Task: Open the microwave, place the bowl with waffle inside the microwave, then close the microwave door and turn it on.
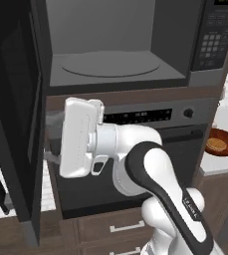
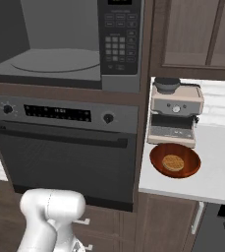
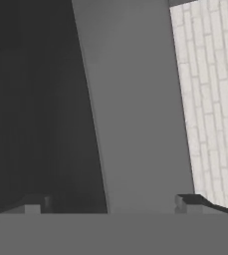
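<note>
The microwave (image 1: 110,50) stands open, its grey cavity and round turntable (image 1: 110,63) bare. The microwave door (image 1: 13,114) is swung out to the left. My gripper (image 1: 51,138) points left at the door's lower part, below the cavity and in front of the oven, jaws open and holding nothing. In the hand view the door's grey frame edge (image 3: 135,109) stands close ahead between my spread fingertips (image 3: 190,201). The reddish-brown bowl (image 2: 175,161) holds the waffle (image 2: 173,162) on the white counter to the right. The bowl (image 1: 224,142) also shows in the left base view.
A black oven (image 2: 65,147) with a bar handle sits under the microwave (image 2: 60,44). The keypad panel (image 2: 118,37) is at the microwave's right. An espresso machine (image 2: 175,115) stands just behind the bowl on the counter (image 2: 217,172). White brick wall (image 3: 210,99) shows past the door.
</note>
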